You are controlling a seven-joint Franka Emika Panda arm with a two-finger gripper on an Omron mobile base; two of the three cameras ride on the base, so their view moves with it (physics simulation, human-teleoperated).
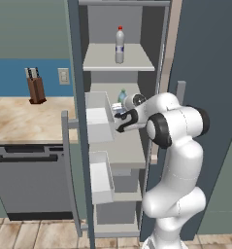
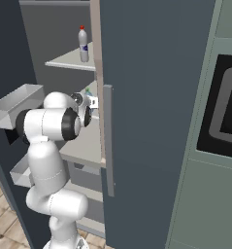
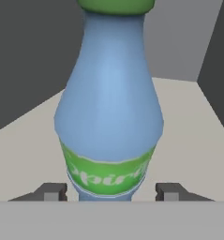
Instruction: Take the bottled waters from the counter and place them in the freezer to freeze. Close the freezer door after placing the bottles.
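Observation:
The blue-green bottled water (image 3: 108,108) with a green cap and green label stands upright on the freezer's middle shelf (image 3: 188,140). My gripper (image 3: 108,192) is open around its base, with a small gap on each side of the bottle. From the left base view the gripper (image 1: 120,115) reaches into the freezer, and the bottle's top (image 1: 122,94) peeks out behind the hand. The whitish bottled water (image 1: 119,44) with a red cap stands upright on the shelf above. The freezer door (image 1: 76,121) with its white bins (image 1: 99,121) stands wide open to the left. The counter (image 1: 20,119) lies farther left.
A knife block (image 1: 36,85) stands at the back of the counter, over a dark dishwasher front (image 1: 35,180). The unit's other slate-grey door (image 2: 146,121) is shut, close on my right. A black oven (image 2: 224,112) sits in the wall beyond it.

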